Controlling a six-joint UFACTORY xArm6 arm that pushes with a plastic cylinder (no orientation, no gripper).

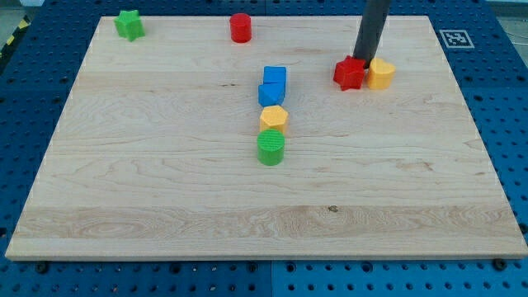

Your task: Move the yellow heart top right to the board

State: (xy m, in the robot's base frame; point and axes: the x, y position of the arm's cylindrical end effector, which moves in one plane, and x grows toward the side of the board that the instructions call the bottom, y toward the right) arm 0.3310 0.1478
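Note:
The yellow heart [380,73] lies on the wooden board [165,181] in the upper right part, touching a red star-shaped block [349,73] on its left. My tip [361,58] comes down from the view's top and ends just above the seam between the red block and the yellow heart, close behind both.
A blue cube [275,77] and a second blue block [271,93] sit mid-board, with a yellow hexagon [273,117] and a green cylinder [271,148] below them. A red cylinder [240,27] is at the top centre. A green star [129,24] is at the top left.

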